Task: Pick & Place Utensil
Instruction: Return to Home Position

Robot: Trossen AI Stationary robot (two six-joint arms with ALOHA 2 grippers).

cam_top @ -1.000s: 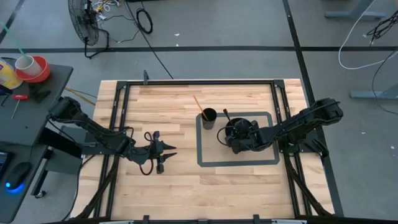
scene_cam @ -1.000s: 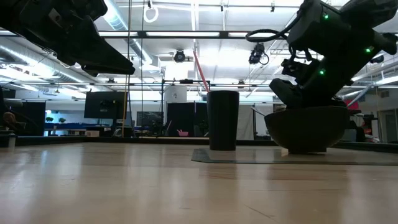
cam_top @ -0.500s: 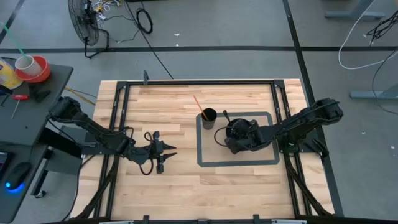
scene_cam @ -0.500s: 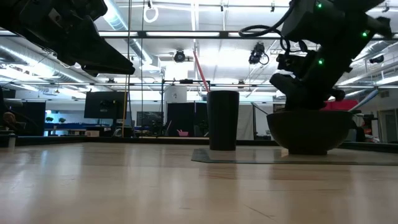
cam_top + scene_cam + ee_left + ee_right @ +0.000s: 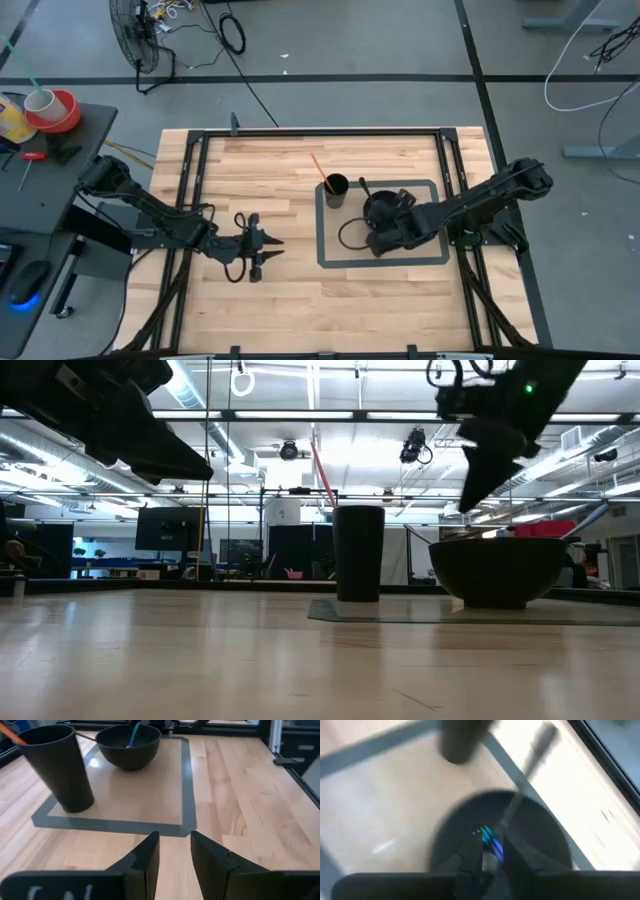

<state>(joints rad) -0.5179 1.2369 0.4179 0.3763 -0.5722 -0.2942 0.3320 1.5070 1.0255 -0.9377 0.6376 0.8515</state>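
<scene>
A black bowl (image 5: 384, 207) and a black cup (image 5: 335, 188) stand inside a grey taped rectangle (image 5: 330, 262). An orange utensil (image 5: 318, 166) stands in the cup. A dark utensil (image 5: 532, 751) leans on the bowl's rim. My right gripper (image 5: 492, 862) hangs over the bowl (image 5: 530, 840), slightly open and empty, with a blue utensil (image 5: 489, 839) resting in the bowl. In the low view the gripper (image 5: 478, 480) points down above the bowl (image 5: 497, 570). My left gripper (image 5: 174, 851) is open and empty over bare wood, left of the rectangle (image 5: 266, 242). My right gripper holds nothing between its two fingers, coming from above and pointing down. The utensil rests in the bowl, leaning on its rim; the left wrist view shows its blue shaft (image 5: 133, 729) standing up out of the bowl.
Black frame rails (image 5: 448, 165) run along the table's sides and far edge. Bare wood lies near the front edge (image 5: 330, 310). A side table with a red bowl (image 5: 55, 108) stands off the table's left.
My right gripper has risen out of the bowl and drawn a little toward the table's near edge, opening slightly, with nothing between its fingers. The bowl and cup have stayed in place.
</scene>
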